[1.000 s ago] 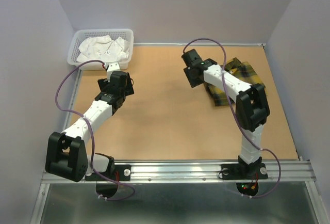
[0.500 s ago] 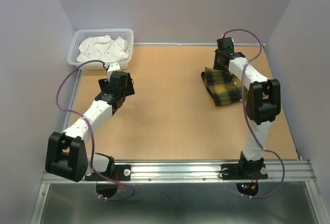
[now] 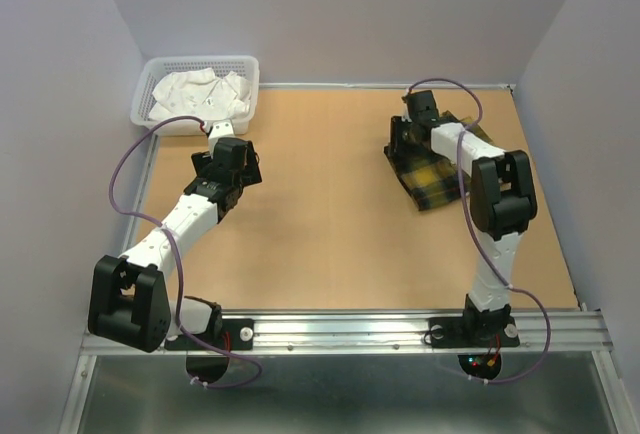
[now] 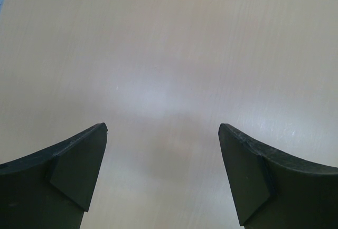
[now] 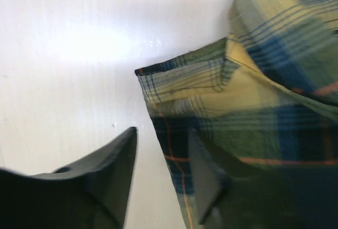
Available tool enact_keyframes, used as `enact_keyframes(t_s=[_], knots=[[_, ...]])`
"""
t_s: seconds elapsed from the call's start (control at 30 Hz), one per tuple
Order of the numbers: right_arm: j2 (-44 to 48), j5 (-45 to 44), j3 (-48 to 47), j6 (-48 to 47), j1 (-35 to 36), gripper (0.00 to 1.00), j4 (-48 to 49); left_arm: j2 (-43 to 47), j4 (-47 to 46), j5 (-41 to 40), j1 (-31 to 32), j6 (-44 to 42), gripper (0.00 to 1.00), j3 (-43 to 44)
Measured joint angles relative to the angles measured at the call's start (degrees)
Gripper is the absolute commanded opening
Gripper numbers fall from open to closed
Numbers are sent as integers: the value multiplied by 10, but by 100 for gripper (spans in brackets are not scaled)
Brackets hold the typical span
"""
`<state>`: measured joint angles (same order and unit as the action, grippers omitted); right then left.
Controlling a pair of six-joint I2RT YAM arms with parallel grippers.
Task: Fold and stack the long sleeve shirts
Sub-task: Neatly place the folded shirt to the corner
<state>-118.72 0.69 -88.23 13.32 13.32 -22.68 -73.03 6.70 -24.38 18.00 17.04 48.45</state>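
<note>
- Tan table (image 3: 320, 234), pale walls (image 3: 330, 14) all round.
- Shirt (image 3: 432, 192) lies folded at the far right.
- Basket (image 3: 140, 112) of white cloth (image 3: 195, 94) sits in the far-left corner.
- Right gripper (image 5: 162, 131) is low at the shirt's left edge, jaws apart, fabric edge between them, not pinched.
- Left gripper (image 4: 162, 130) is spread wide over the table.

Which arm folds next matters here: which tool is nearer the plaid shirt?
Right. The right tool is at the plaid shirt's edge; the left tool hovers over table, far away.
</note>
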Motion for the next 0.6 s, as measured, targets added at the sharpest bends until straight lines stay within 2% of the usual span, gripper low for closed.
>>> enact_keyframes(t_s=[0.2, 0.37, 0.5, 0.6], knots=[[107, -48, 3, -11, -12, 57, -12, 0, 0, 2, 0, 0, 98, 0], [193, -83, 43, 2, -93, 57, 9, 1, 0, 4, 0, 0, 98, 0], [189, -102, 104, 28, -158, 56, 18, 2, 0, 4, 0, 0, 98, 0], [169, -101, 168, 52, -174, 56, 17, 3, 0, 4, 0, 0, 98, 0]])
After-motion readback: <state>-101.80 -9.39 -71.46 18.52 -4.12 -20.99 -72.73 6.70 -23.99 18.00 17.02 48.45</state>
